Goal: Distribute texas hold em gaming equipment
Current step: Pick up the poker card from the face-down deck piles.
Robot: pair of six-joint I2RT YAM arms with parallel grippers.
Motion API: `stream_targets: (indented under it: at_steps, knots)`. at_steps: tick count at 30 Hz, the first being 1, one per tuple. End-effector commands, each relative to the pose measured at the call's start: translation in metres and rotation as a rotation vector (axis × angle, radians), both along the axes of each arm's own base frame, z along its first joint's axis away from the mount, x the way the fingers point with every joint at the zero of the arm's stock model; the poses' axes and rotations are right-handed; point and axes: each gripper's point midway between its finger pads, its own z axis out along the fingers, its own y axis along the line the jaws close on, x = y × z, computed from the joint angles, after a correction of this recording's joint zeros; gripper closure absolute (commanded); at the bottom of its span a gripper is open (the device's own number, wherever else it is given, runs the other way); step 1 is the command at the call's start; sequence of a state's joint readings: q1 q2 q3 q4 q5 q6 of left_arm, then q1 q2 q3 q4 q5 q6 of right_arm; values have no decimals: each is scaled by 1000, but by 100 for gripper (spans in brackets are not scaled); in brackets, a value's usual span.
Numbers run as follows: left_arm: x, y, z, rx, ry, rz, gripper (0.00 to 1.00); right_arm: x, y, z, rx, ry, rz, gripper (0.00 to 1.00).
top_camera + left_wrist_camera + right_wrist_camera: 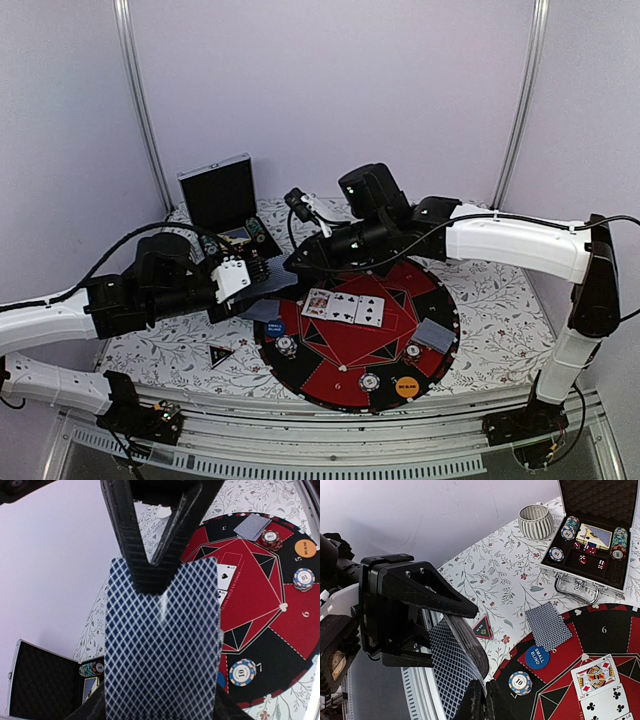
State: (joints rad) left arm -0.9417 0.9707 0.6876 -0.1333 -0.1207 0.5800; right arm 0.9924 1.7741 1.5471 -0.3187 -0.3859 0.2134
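My left gripper [255, 277] is shut on a deck of blue-backed playing cards [162, 645], held above the table left of the mat. My right gripper [485, 701] is shut on the edge of the deck's top card [451, 667]; its fingers [145, 555] show in the left wrist view. Three face-up cards [343, 308] lie mid-mat. Face-down cards lie at the mat's left [262, 310] and right [432, 335]. The blue blind button [275, 327], the orange one [406, 385], striped chips [287, 346] [413, 351] [370, 382] and the black triangular marker [220, 353] lie around.
The round red-and-black mat [330, 390] covers the table's middle. The open silver-edged black case [220, 195] stands at the back left, with chips, cards and dice inside [590, 542]. A ribbed grey cup [534, 521] stands beside it.
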Motion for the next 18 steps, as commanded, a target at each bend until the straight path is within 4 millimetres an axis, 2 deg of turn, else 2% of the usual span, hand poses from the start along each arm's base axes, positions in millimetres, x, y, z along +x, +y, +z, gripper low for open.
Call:
stream_targets:
  at_steps: [1, 14, 16, 18]
  knots:
    - [-1, -4, 10, -28, -27, -13, 47, 6, -8, 19, 27, -14, -25, 97]
    - [-1, -4, 8, -24, -25, -11, 46, 1, -49, 70, 109, -77, -92, 98]
    - [-1, -4, 9, -25, -25, -11, 46, 5, -60, 77, 118, -89, -127, 98]
    - [-1, -3, 9, -24, -24, -10, 47, 18, -80, 80, 123, -97, -211, 98]
